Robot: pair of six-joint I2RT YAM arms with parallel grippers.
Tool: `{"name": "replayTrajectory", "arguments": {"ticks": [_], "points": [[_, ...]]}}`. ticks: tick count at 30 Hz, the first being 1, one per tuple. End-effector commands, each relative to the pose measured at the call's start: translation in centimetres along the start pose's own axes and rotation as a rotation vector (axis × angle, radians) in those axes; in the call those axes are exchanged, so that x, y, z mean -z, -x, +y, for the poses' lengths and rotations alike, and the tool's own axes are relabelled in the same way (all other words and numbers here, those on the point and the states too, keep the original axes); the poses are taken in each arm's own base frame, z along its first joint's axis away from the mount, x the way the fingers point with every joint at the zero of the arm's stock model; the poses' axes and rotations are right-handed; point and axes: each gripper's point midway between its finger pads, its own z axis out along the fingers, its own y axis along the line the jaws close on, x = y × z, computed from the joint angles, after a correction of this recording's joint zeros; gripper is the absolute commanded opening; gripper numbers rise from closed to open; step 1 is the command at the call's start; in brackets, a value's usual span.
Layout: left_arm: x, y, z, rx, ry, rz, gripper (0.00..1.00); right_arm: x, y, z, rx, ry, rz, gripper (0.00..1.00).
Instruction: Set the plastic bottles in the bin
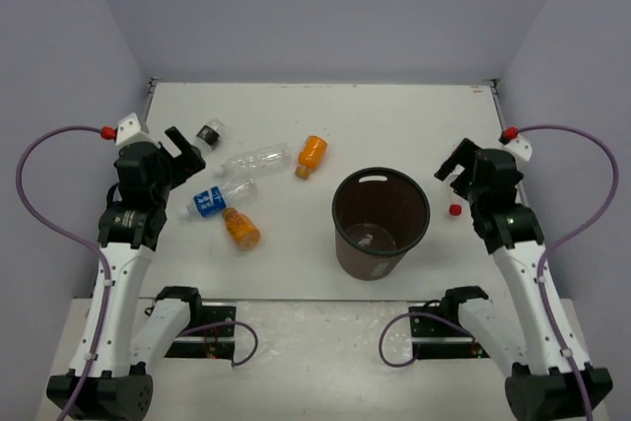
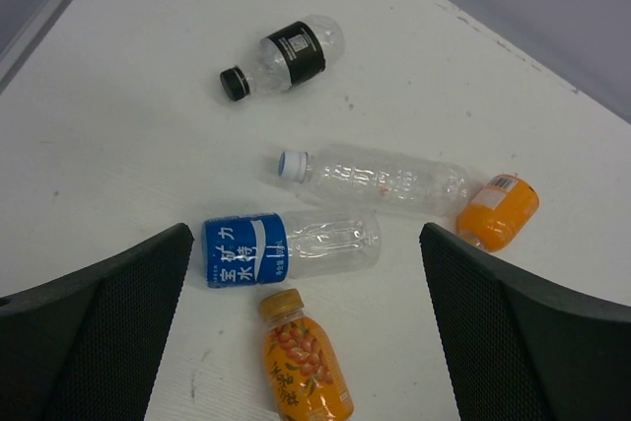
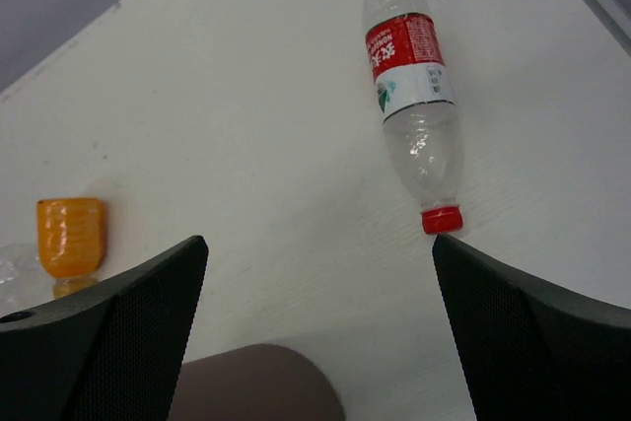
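On the left half of the table (image 1: 394,115), five bottles lay on their sides in a loose bunch: the black-label one (image 2: 286,54) farthest back, then the plain clear one (image 2: 380,179) with an orange one (image 2: 498,211) touching its base end. The blue-label one (image 2: 286,248) was nearer, and the second orange one (image 2: 304,362) sat just beside it, nearest of all. The red-label bottle (image 3: 414,96) lay by itself on the right, red cap toward the front edge of the table, mostly hidden under the right arm from above. The bin stood upright right of center, well apart from the bunch. The left gripper (image 1: 187,152) hung over the bunch with jaws spread wide, holding nothing. The right gripper (image 1: 452,167) was just as wide and empty, over the red-label bottle.
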Motion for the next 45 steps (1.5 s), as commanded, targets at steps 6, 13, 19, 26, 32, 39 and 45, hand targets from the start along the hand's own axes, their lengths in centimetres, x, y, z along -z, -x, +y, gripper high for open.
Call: {"name": "replayTrajectory", "arguments": {"ticks": [6, 13, 19, 26, 32, 39, 45], "points": [[-2.2, -0.6, 0.2, 0.032, 0.023, -0.017, 1.0, -10.1, 1.9, -3.3, 0.031, -0.152, 0.08, 0.99], [-3.6, -1.9, 1.0, 0.02, 0.062, 0.02, 1.0, -16.2, 0.2, -3.5, 0.143, -0.173, 0.226, 0.99], [-4.0, -2.2, 1.6, 0.023, 0.098, 0.023, 1.0, -17.0, 1.7, -3.5, 0.117, -0.2, 0.291, 0.99], [-4.5, -1.7, 1.2, 0.018, 0.086, 0.004, 1.0, -16.6, -2.2, -4.2, -0.003, -0.274, 0.443, 0.99], [-5.2, -2.0, 0.7, 0.016, 0.064, 0.017, 1.0, -15.8, -3.4, -4.6, -0.088, -0.32, 0.452, 0.99], [-5.9, -2.5, 0.8, 0.001, 0.075, 0.048, 1.0, -14.8, -6.9, -8.0, -0.047, -0.436, 0.496, 0.99], [-5.9, -2.2, 0.5, 0.003, 0.067, 0.041, 1.0, -16.4, -8.8, -8.0, -0.025, -0.41, 0.557, 0.98]]}}
